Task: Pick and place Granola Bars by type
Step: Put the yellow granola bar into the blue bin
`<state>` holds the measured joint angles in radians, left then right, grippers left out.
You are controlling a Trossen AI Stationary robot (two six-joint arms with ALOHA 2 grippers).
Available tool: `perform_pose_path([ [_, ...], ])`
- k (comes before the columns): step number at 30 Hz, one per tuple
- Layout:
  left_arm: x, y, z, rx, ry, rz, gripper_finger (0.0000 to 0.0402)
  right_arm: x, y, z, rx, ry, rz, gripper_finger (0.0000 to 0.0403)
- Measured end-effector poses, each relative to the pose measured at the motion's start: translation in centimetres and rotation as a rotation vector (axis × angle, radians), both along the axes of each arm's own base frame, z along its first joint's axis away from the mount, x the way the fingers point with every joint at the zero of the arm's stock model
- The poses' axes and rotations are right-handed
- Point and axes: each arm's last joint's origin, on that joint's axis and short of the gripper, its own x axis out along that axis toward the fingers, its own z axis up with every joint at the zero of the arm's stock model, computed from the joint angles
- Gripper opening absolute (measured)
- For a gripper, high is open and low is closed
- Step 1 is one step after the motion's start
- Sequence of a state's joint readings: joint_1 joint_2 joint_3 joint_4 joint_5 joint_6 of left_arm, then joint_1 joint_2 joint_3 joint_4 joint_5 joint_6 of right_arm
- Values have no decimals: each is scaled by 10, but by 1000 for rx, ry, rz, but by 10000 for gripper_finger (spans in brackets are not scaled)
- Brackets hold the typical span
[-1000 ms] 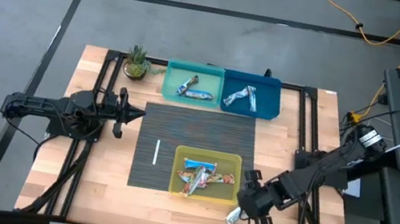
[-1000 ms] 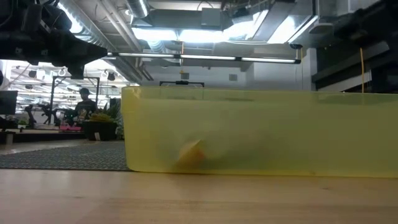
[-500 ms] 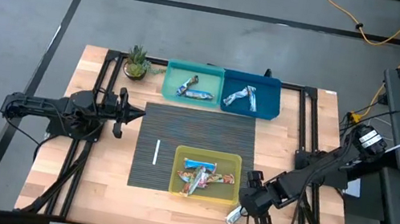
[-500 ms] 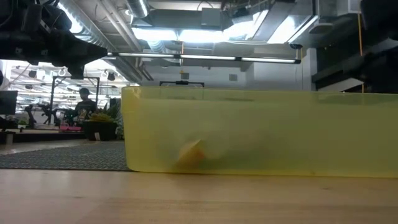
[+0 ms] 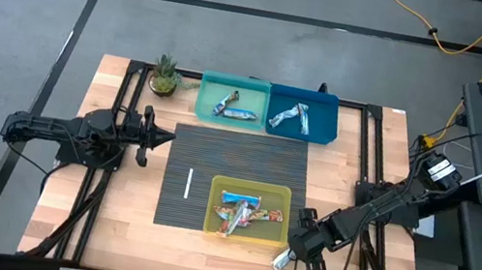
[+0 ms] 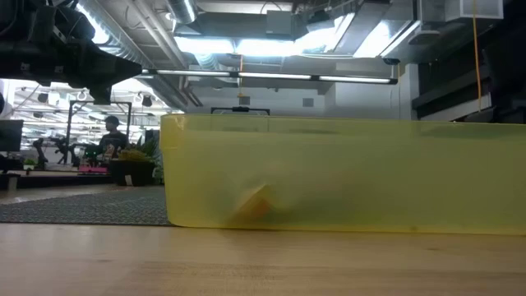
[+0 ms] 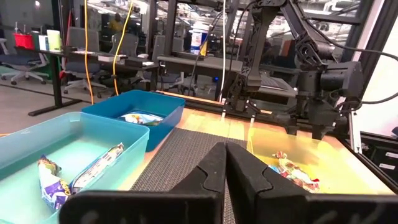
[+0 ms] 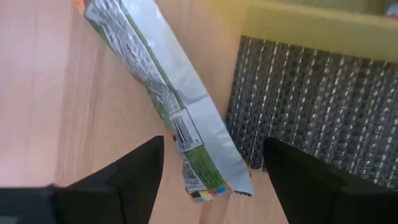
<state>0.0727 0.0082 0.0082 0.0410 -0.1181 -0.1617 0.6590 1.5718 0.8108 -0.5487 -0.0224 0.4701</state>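
A silver-green wrapped bar (image 8: 165, 87) lies flat on the wood by the yellow bin's (image 5: 252, 188) near right corner, also seen from above (image 5: 280, 257). My right gripper (image 8: 212, 143) is open and hangs low over it, one finger on either side of the bar's near end, with a gap on both sides. Several orange-brown and blue bars (image 5: 242, 214) lie in the yellow bin. Blue bars (image 5: 234, 107) rest in the teal bin and silver-blue ones (image 5: 290, 116) in the blue bin. My left gripper (image 5: 167, 138) waits shut at the table's left.
A dark ribbed mat (image 5: 238, 154) lies under the yellow bin, with a thin white stick (image 5: 189, 182) on it. A small potted plant (image 5: 165, 75) stands at the far left. The low view is filled by the yellow bin's wall (image 6: 345, 173). Bare wood lies near the right gripper.
My right arm has drawn in slightly toward the bar beside the yellow bin, and its dark bulk has left the low view's upper right. The bar has stayed where it was.
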Motion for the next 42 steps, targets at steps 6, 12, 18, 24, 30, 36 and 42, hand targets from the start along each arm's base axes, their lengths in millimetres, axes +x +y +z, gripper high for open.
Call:
perform_pose_path([
  [6, 0, 0, 0, 0, 0, 0, 8, 4, 3, -13, -15, 16, -1, 275],
  [12, 0, 0, 0, 0, 0, 0, 4, 7, 5, -17, -23, 17, -11, 275],
  [18, 0, 0, 0, 0, 0, 0, 8, 6, 5, -18, -21, 22, -26, 275],
  [24, 0, 0, 0, 0, 0, 0, 5, 6, 4, -18, -22, 25, -28, 271],
  [30, 0, 0, 0, 0, 0, 0, 7, 8, 5, -15, -25, 36, -50, 227],
  [36, 0, 0, 0, 0, 0, 0, 6, 9, 7, -12, -21, 55, -50, 164],
  [42, 0, 0, 0, 0, 0, 0, 6, 8, 7, -12, -4, 75, -73, 117],
])
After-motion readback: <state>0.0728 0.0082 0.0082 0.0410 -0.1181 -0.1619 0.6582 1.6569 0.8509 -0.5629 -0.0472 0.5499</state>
